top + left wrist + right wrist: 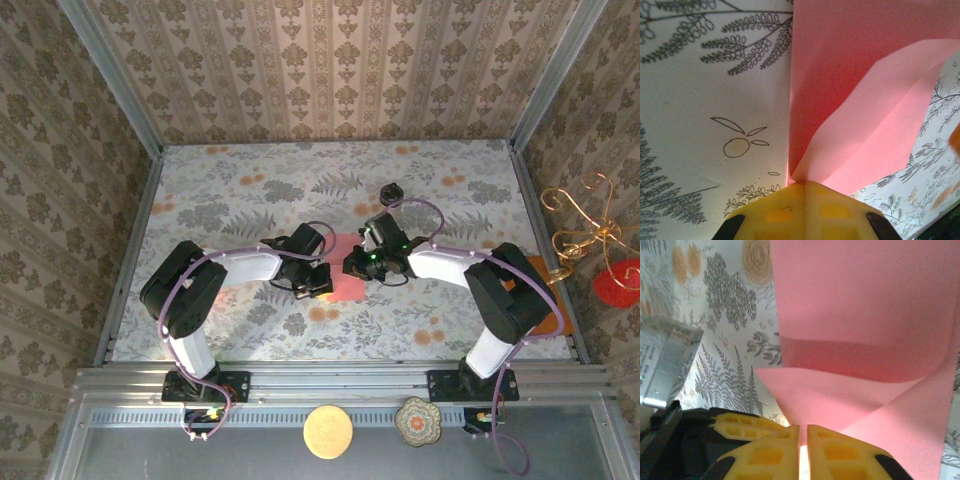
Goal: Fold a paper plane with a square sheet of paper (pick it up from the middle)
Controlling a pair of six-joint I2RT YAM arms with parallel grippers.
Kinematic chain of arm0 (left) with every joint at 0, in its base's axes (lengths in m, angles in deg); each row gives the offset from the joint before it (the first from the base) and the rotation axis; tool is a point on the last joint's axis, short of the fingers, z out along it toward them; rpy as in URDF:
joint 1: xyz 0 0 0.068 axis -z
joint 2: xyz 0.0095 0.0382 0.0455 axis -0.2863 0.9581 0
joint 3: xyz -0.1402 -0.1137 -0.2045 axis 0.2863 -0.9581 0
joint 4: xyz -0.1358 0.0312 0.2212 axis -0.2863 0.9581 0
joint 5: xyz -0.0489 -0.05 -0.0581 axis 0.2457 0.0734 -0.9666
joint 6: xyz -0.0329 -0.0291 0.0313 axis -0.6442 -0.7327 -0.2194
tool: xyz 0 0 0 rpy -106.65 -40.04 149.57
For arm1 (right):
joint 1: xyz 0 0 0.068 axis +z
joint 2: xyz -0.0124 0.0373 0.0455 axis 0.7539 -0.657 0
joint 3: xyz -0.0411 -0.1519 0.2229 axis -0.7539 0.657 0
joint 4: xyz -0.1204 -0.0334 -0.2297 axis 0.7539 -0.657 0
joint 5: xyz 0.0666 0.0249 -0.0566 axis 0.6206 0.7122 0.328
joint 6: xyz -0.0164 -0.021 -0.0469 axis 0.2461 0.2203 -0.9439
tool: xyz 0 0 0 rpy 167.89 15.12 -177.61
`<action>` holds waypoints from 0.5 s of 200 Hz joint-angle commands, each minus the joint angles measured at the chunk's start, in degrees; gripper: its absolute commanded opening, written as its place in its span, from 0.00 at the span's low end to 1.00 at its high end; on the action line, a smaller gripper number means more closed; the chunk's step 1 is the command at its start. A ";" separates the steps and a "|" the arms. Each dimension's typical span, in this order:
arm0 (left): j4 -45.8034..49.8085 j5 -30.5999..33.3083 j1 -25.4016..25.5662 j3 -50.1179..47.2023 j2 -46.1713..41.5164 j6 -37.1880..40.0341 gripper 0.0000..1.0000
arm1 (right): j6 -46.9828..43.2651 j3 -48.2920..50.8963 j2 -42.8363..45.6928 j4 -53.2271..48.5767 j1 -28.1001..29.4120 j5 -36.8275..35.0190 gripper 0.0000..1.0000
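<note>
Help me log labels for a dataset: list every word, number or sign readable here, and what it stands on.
No text can be read anywhere.
Small print on the grey metallic block: too blurred to read.
Salmon-pink square sheet of paper: blank, no markings.

The left pincer (pixel 805 186) sat at the near edge of the view, its yellow fingers (pixel 775 212) pressed together on the near tip of the salmon-pink square sheet of paper (pixel 840 70). The sheet widened from the pinch toward the far side and the right. A lighter flap (pixel 880 135) was folded across it, with a crease running diagonally from the fingertips up to the right. On the left lay the desk (pixel 700 125), its pale cover printed with grey ferns and an outlined fruit.
</note>
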 commanded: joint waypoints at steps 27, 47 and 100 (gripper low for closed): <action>2.79 1.31 -0.29 -1.62 1.29 0.64 0.00 | -1.54 -1.99 -2.66 -1.85 3.72 -1.00 0.07; 2.79 1.31 -0.28 -1.71 1.21 0.64 0.00 | -1.20 -2.84 -4.33 -1.93 4.13 -1.68 0.05; 2.42 0.96 -0.30 -1.96 1.03 0.55 0.00 | -1.09 -2.33 -7.06 -0.32 4.22 -0.52 0.02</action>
